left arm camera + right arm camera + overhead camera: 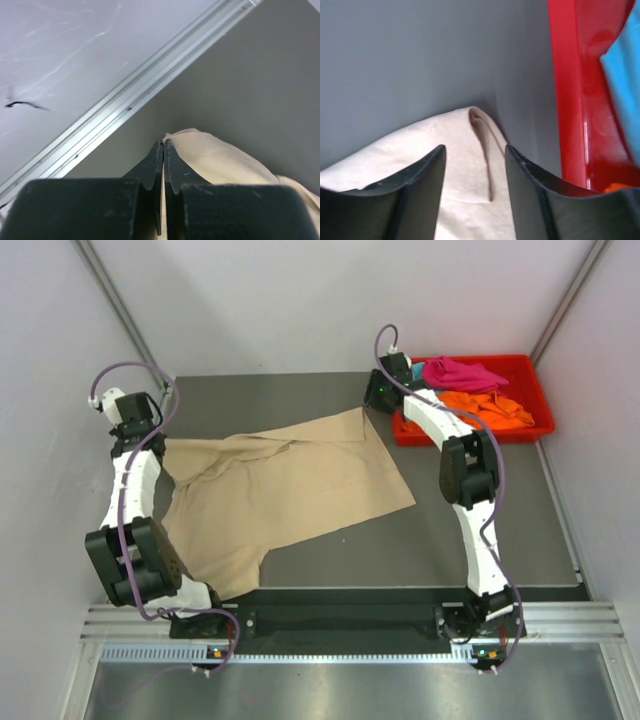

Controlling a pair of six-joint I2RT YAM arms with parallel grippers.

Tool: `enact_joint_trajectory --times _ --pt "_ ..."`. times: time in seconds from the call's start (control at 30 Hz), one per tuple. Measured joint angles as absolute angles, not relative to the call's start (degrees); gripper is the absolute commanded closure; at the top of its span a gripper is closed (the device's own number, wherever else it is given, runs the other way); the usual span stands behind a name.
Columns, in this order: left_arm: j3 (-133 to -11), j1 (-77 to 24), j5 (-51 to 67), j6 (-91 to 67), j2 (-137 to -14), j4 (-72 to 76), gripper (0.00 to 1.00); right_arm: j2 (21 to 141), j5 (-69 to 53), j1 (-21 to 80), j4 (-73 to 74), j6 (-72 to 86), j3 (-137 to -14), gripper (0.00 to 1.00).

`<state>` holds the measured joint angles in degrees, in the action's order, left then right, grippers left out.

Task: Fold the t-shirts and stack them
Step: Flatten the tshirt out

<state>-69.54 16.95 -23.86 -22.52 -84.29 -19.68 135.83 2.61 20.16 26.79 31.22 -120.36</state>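
Beige shirt (290,490) lies spread on the surface (535,525), one corner clamped in our left pincer (163,144), the far corner beneath the parted right pincer (475,150) beside the tray (567,100); lifting left alone, we judge, would drag and bunch it.

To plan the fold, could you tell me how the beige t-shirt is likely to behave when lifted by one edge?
Probably floppy: the beige t-shirt lies creased and flat, so it should sag. Likely thin and light: the left end effector closes fully on its edge.
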Motion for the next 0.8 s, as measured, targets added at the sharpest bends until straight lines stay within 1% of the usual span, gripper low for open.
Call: enact_joint_trajectory --times 0.03,0.13,0.23,0.27,0.37,0.43,0.57,0.8 --pt "-69.17 16.95 -22.74 -22.35 -84.31 -18.96 1.0 135.83 2.17 20.21 26.57 32.38 -120.07 0.43" --pt "-67.85 16.97 -19.18 -22.35 -84.55 -17.52 1.0 135.52 0.97 20.53 25.74 34.83 -118.5 0.43" --pt "-66.37 16.97 -16.05 -22.48 -85.49 -16.93 1.0 134.47 -0.3 21.17 25.8 37.15 -113.95 0.54" --pt "-66.06 16.97 -15.35 -22.52 -85.86 -16.95 1.0 134.3 -0.54 21.32 26.04 37.74 -112.77 0.63" --pt "-65.91 16.78 -13.47 -22.55 -86.83 -16.86 1.0 134.21 -1.48 21.76 26.28 39.11 -109.58 0.71" --pt "-65.91 16.69 -12.58 -22.61 -87.09 -16.78 1.0 133.53 -1.69 21.87 25.5 39.81 -107.61 0.71" --pt "-65.91 16.29 -11.05 -23.03 -87.31 -16.6 1.0 132.44 -1.83 21.98 25.32 40.42 -106.48 0.66" --pt "-65.89 15.68 -9.87 -23.59 -87.72 -16.56 1.0 132.42 -2.22 22.13 25.34 41.56 -106.24 0.66"
